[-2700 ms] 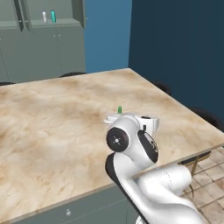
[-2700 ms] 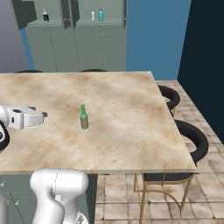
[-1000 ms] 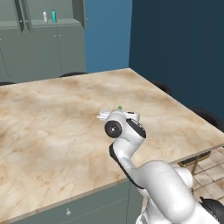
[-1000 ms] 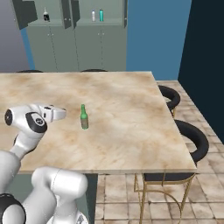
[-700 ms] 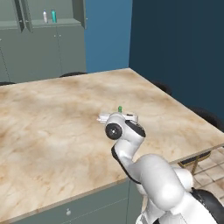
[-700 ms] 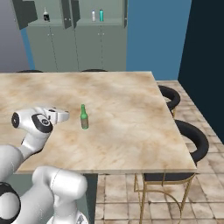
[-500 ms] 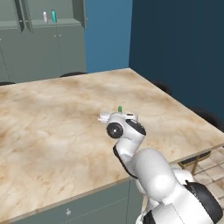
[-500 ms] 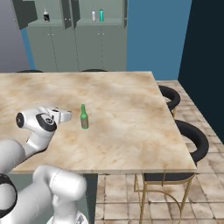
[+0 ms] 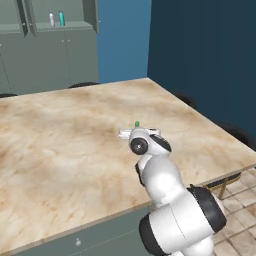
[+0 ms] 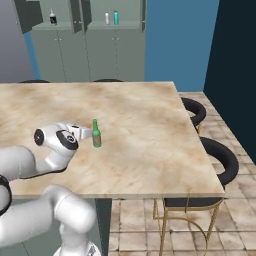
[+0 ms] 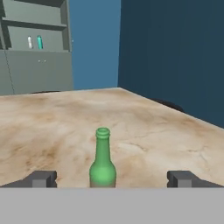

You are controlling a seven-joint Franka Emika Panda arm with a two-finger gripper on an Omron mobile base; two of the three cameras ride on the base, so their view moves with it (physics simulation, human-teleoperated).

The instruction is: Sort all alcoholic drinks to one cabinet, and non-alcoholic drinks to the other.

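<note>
A slim green glass bottle (image 11: pixel 103 162), one of the alcoholic drinks, stands upright on the marble table (image 10: pixel 145 125). My gripper (image 11: pixel 111 178) is open and level with it, one dark fingertip (image 11: pixel 42 178) on each side, a little short of the glass. From the right base view the bottle (image 10: pixel 96 134) stands just past my gripper (image 10: pixel 86 132). In the left base view only the bottle's top (image 9: pixel 137 123) peeks over my hand. The black-labelled bottle (image 10: pixel 52 19) stands in the left cabinet. The non-alcoholic drinks, a white bottle (image 10: pixel 106 18) and a teal bottle (image 10: pixel 116 17), stand in the right cabinet.
The grey cabinets (image 10: pixel 85 45) stand against the far wall behind the table, with their upper doors open. Two black stools (image 10: pixel 220 156) sit along the table's right edge. A dark blue wall rises on the right.
My hand has moved a little further toward the green bottle, with the jaws wide throughout. The bottle has not moved.
</note>
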